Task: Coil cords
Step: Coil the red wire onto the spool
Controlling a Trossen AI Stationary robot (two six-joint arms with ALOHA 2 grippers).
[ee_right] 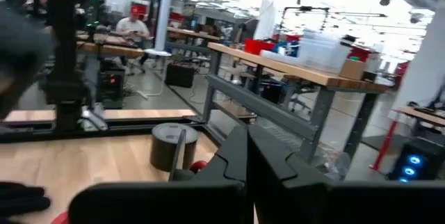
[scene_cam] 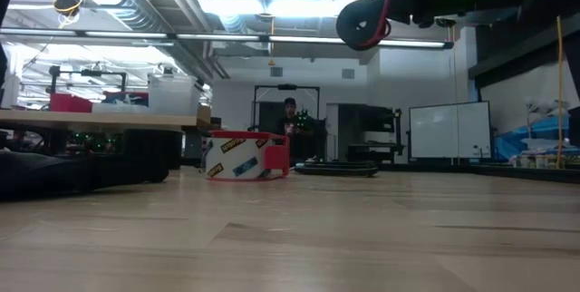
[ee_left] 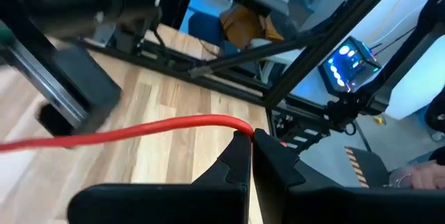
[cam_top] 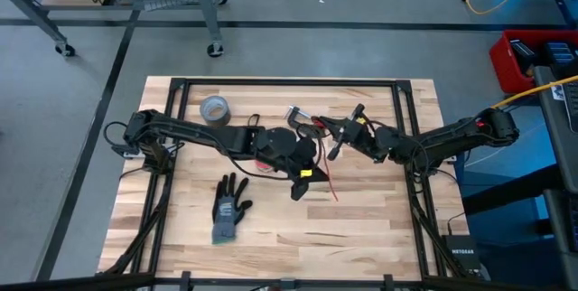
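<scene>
I have the left gripper (ee_left: 250, 156) with its jaws pinched tight on the red cord (ee_left: 125, 132) over the middle of the table (cam_top: 361, 228), and I judge it is lifted there so the slack hangs free for winding; the right gripper (cam_top: 336, 146) sits just at its 12 o'clock, jaws closed, and what it holds I cannot tell. My left wrist view shows the pinch plainly, which the high view hides, while the high view shows the cord's tail (cam_top: 331, 189) trailing toward 5 o'clock, the glove (cam_top: 228, 210) at 7 o'clock and the grey tape roll (cam_top: 215, 108) at 10 o'clock
</scene>
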